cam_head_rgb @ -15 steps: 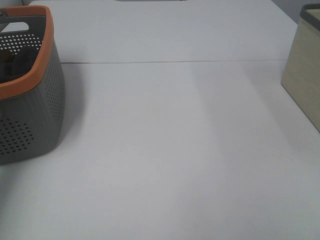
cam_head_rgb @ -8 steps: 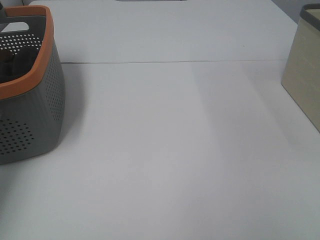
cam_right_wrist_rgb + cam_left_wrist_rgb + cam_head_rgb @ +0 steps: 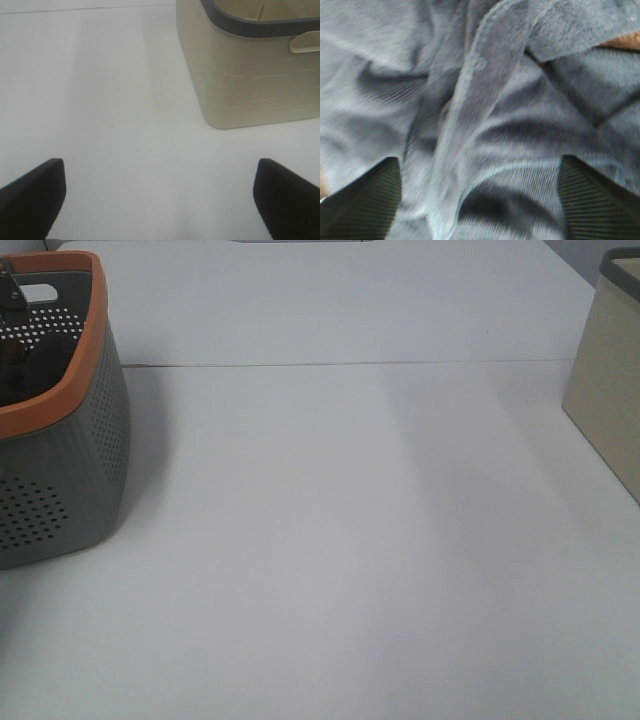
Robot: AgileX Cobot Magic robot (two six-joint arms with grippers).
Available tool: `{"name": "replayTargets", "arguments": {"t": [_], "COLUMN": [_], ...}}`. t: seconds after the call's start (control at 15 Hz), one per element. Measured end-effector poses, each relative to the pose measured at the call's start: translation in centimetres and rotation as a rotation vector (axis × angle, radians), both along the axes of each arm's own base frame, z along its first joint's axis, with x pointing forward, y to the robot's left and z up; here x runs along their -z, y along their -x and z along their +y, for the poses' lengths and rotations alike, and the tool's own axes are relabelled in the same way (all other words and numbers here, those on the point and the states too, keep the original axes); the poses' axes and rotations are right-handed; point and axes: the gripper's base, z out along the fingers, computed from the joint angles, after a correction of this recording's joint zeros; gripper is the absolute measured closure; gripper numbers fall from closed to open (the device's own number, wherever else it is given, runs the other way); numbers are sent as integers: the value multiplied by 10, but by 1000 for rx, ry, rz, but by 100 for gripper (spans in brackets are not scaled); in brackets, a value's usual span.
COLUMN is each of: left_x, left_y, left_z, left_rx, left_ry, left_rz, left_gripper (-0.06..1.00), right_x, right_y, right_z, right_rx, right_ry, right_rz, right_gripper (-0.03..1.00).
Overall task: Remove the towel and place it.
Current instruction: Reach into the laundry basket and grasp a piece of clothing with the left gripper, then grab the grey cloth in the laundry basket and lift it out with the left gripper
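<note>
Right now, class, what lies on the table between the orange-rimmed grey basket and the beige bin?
Nothing: between the basket and the bin is only bare white table, seen in the exterior high view.

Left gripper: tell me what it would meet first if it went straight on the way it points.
The towel: its dark plush folds lie between the left gripper's open fingers, apparently very close ahead.

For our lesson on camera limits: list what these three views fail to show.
Towel: left wrist view, edges cropped by the frame; any tag unseen.
Basket: high view, left edge cuts it; its wall hides most contents.
Beige bin: cropped in high and right wrist views; contents unseen.
</note>
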Motion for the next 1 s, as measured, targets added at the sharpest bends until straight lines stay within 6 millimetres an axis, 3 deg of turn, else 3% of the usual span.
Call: {"name": "replayTargets", "arguments": {"t": [0.27, 0.6, 0.87, 1.0], "left_x": [7, 8, 7, 7], "left_y": [-2, 0, -4, -5], "left_z": [0, 15, 16, 16], "left_rx": [7, -26, -30, -39], "left_ry": [6, 6, 6, 8], "left_rz": [8, 0, -41, -49], "left_gripper": [28, 31, 53, 58], "right_x": [0, 0, 0, 0], "right_y": [0, 0, 0, 0], "right_z": [0, 0, 0, 0], "right_rx": [0, 0, 0, 0], "right_ry": [0, 0, 0, 0], "right_rz": [0, 0, 0, 0], "right_gripper": [6, 6, 6, 6]}}
